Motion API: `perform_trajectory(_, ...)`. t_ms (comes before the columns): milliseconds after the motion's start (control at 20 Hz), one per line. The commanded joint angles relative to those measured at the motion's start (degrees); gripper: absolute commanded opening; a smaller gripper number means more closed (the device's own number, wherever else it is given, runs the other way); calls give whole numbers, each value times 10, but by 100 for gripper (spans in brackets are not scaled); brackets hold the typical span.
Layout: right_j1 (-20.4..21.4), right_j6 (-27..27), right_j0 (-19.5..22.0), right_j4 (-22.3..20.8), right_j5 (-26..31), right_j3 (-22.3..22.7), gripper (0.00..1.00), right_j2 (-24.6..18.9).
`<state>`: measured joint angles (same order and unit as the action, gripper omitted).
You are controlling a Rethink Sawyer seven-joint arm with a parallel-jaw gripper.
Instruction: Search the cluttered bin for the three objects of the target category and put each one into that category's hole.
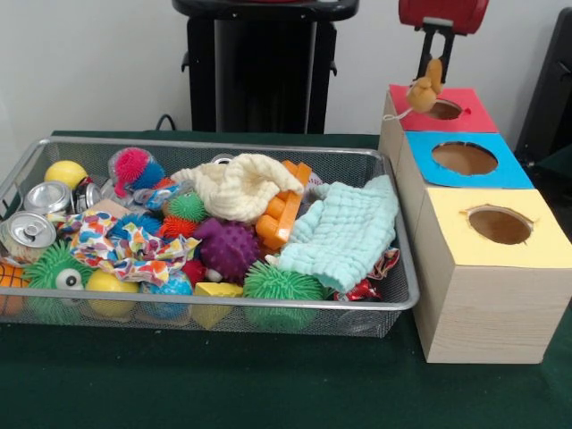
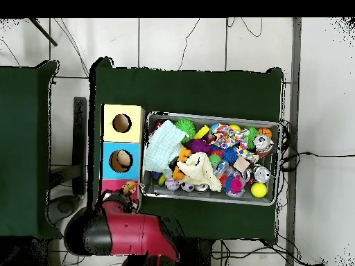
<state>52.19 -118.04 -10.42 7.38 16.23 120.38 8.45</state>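
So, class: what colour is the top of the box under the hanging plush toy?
Red, clearest in the front view.

Pale plain wall (image 1: 89, 63) behind a dark green table (image 1: 223, 384), white tiled floor (image 2: 180, 41) strung with cables.

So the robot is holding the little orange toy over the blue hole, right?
Not quite. In the front view the gripper holds the little orange toy over the red hole, the one farthest back in the row. The blue hole is the middle one, with the yellow hole nearest the camera.
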Motion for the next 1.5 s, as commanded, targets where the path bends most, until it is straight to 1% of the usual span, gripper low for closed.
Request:
perform_trajectory(50, -48, -166, -10, 38, -69, 88, 0, -23)
perform_trajectory(250, -47, -175, -42, 64, -70, 104, 0, -14)
perform_trajectory(450, -48, -182, -78, 90, -59, 102, 0, 2)
perform_trajectory(600, -52, -181, -97, 109, -55, 101, 0, 8)
perform_trajectory(1000, -53, -175, -119, 134, -42, 92, 0, 13)
perform_trajectory(1050, -54, -172, -120, 135, -39, 88, 0, 14)
perform_trajectory(1250, -62, -151, -98, 140, -36, 73, 0, 5)
perform_trajectory(1500, -78, -142, -78, 147, -56, 66, 0, -19)
